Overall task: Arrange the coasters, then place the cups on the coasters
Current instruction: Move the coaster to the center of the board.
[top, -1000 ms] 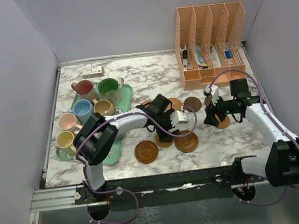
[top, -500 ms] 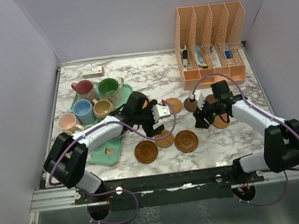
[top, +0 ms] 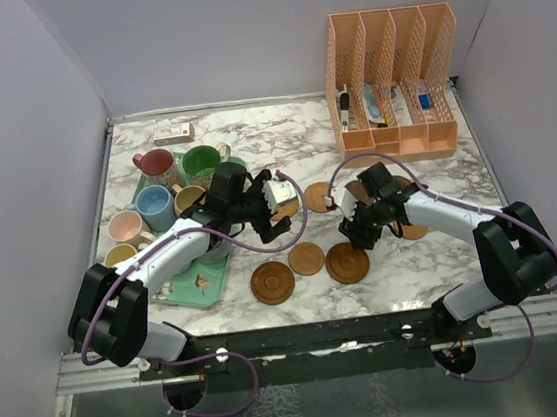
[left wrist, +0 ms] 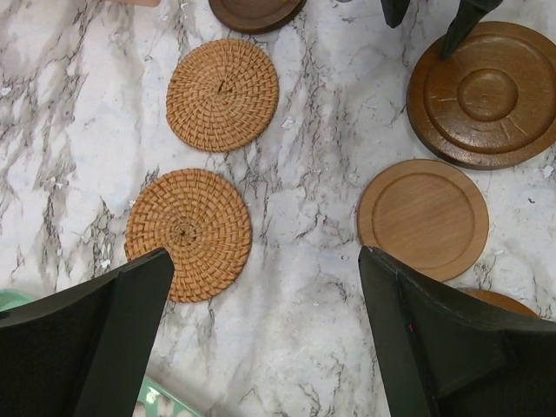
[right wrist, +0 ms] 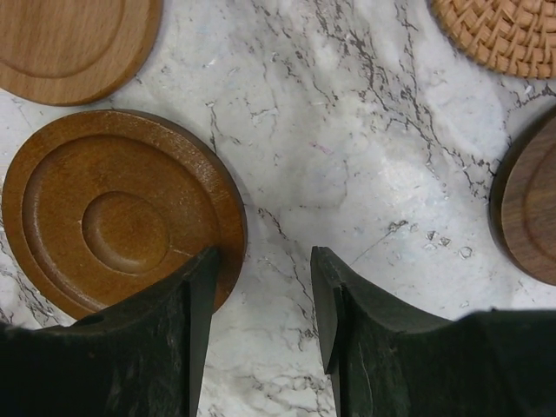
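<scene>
Your half-spread, empty right gripper (right wrist: 265,261) hung at the one-o'clock rim of the dark brown ringed wooden coaster (right wrist: 113,213), which lay flat on the marble table (right wrist: 347,113) and looked stiff, light and thin, best pinched across its edge, while your left gripper (left wrist: 265,256) gaped wide, holding nothing.

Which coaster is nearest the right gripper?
The dark brown coaster with concentric rings; one finger of the right gripper overlaps its edge. Others sit farther off.

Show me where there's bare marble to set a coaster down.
Bare: the back strip between the box and the rack; the front edge right of the ringed coaster. Crowded: the middle, among the coasters; the left, with tray and cups.
</scene>
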`<action>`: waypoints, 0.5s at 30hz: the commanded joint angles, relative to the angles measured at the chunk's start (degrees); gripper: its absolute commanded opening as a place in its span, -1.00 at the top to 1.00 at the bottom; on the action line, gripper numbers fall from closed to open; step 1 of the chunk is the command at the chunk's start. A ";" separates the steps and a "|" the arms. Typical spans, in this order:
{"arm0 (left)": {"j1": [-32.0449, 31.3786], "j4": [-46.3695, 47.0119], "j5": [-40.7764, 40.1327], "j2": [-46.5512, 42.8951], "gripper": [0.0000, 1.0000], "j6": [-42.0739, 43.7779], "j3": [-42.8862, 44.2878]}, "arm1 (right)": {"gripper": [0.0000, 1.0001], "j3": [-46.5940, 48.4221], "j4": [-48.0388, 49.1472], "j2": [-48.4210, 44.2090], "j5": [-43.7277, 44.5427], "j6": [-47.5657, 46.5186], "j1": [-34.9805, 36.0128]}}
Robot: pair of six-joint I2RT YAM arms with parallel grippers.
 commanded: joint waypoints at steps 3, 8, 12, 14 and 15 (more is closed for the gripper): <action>1.42 1.57 2.38 -1.41 -0.85 -0.53 -1.05 | 0.06 -1.88 -1.84 0.58 -2.36 -2.28 2.83; 2.76 1.60 2.31 -1.57 -0.85 -0.51 -1.20 | 0.10 -2.13 -4.84 1.10 -4.59 -4.43 4.82; 4.24 1.84 2.29 -1.89 -0.84 -0.69 -1.26 | 0.11 -2.49 -8.57 0.78 -7.94 -7.05 6.95; 4.95 2.05 2.29 -1.96 -0.85 -0.78 -1.26 | 0.11 -2.31 -10.63 0.93 -9.63 -8.42 8.19; 5.26 2.15 2.29 -1.92 -0.85 -0.77 -1.26 | 0.11 -2.19 -10.91 0.82 -9.89 -8.50 8.75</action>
